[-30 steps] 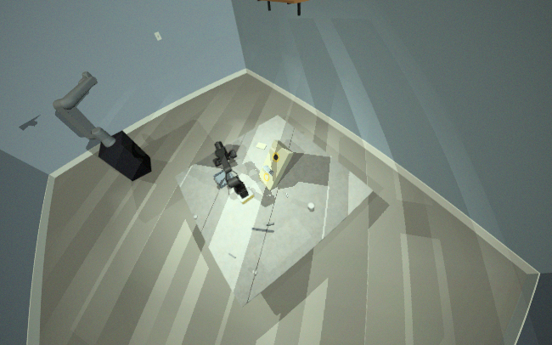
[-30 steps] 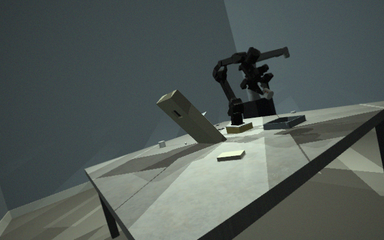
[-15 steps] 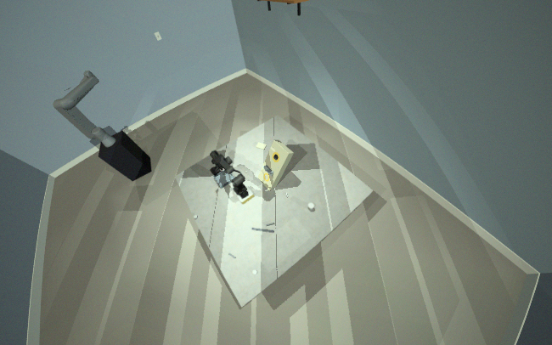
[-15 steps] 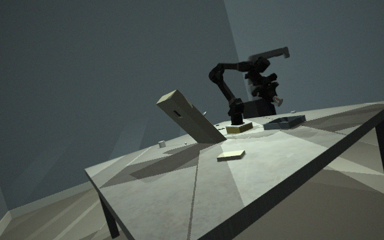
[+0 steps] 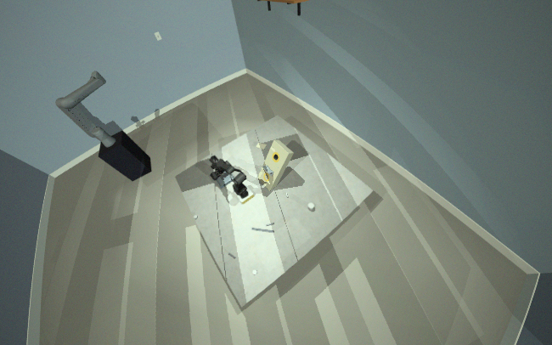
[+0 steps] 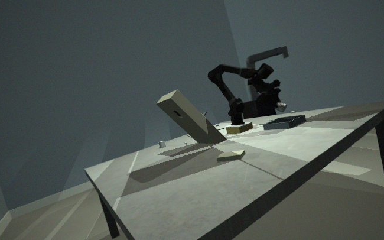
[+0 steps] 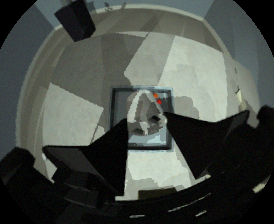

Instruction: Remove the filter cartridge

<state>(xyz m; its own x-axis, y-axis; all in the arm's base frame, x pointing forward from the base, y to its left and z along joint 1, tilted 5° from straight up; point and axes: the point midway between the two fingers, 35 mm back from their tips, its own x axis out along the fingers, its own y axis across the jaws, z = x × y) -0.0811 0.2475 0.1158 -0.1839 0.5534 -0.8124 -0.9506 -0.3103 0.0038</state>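
Note:
The round filter cartridge point(image 6: 282, 106) point(image 7: 144, 107) is out of the panel, a pale cylinder with dark slots on its near face and small red marks on its side. My gripper point(image 7: 145, 118) is shut on it. In the exterior view the cartridge hangs tilted, above and behind the tray. The square blue-grey tray point(image 6: 277, 125) point(image 7: 113, 106) lies on the table; in the wrist view the cartridge covers its middle. The cream service panel point(image 5: 282, 165) point(image 6: 187, 114) leans on the table, with a dark round opening point(image 5: 276, 157) ringed in yellow.
My arm stands on a yellow-sided base point(image 5: 248, 199) point(image 6: 235, 129). A flat pale block point(image 5: 261, 145) point(image 6: 231, 155) lies by the panel. A white cylinder point(image 5: 311, 206) point(image 6: 162, 144) and thin dark rods point(image 5: 262, 229) lie farther off. A grey arm on a black box point(image 5: 124, 156) stands beyond the table.

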